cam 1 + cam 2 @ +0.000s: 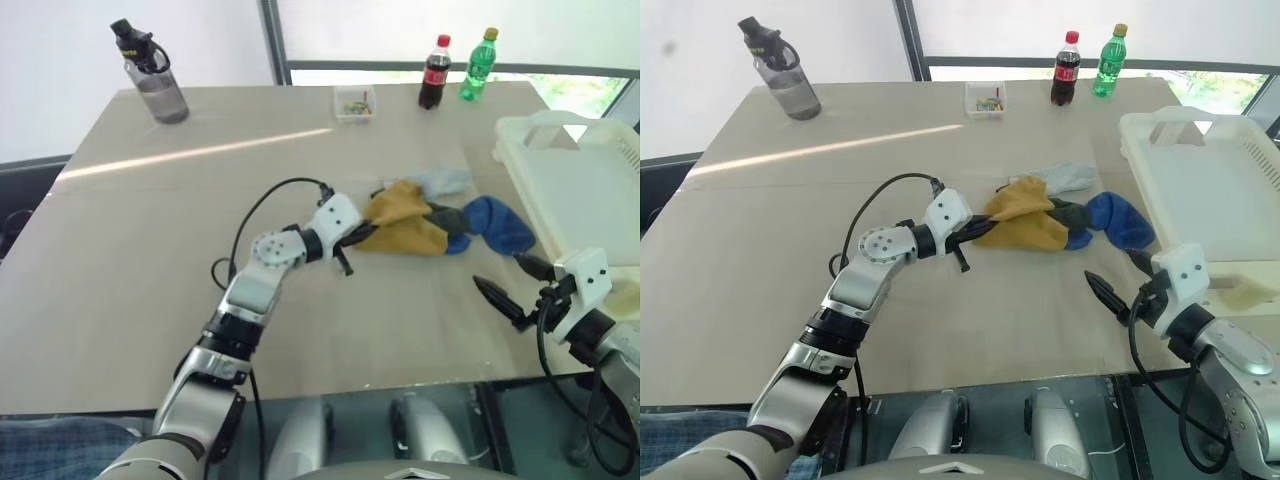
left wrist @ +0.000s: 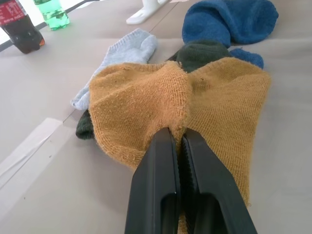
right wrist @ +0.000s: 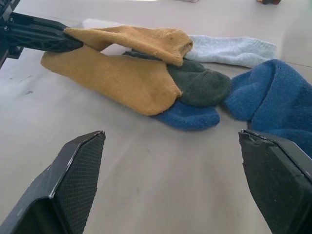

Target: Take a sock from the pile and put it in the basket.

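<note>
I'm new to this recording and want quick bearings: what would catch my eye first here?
The left pincer is shut on a fold of the mustard-yellow sock, at the near-left edge of the pile of blue, dark green and light grey socks in the middle of the table. The right pincer waits open in front of the cream-white basket at the table's right edge.
</note>
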